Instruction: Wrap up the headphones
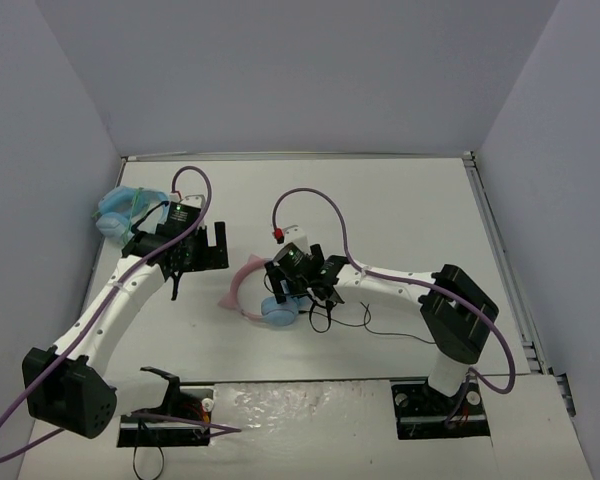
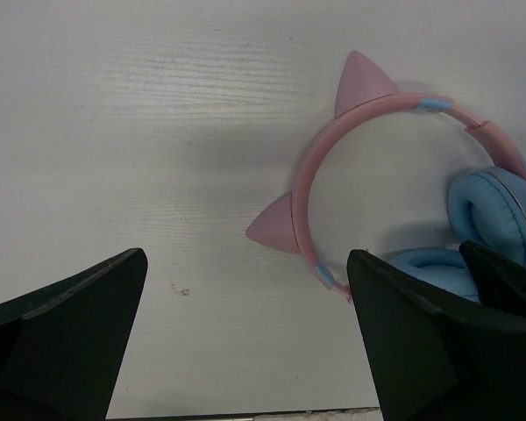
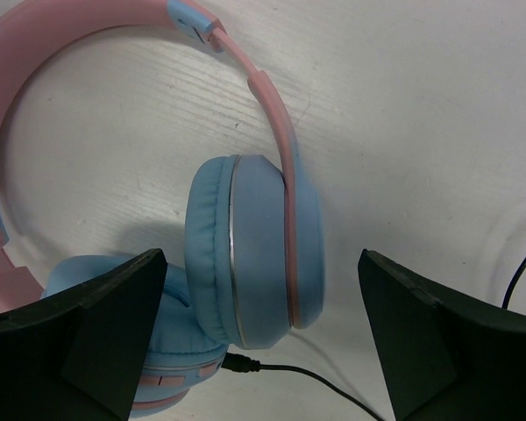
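The headphones (image 1: 250,292) lie on the white table near its middle, with a pink cat-eared headband (image 2: 368,112) and light blue ear cups. My right gripper (image 1: 302,292) hangs over the cups, open. One upright ear cup (image 3: 261,210) stands between its fingers with a gap on each side; the second cup (image 3: 162,351) lies partly under the left finger. The thin black cable (image 3: 333,386) plugs in at the cups and trails right across the table (image 1: 380,330). My left gripper (image 2: 245,267) is open over bare table, left of the headband, holding nothing.
An all-light-blue looped item (image 1: 120,210) sits at the back left, beside the left arm's wrist. Grey walls close in the table on three sides. A small black part (image 1: 165,380) lies at the near edge by the left base.
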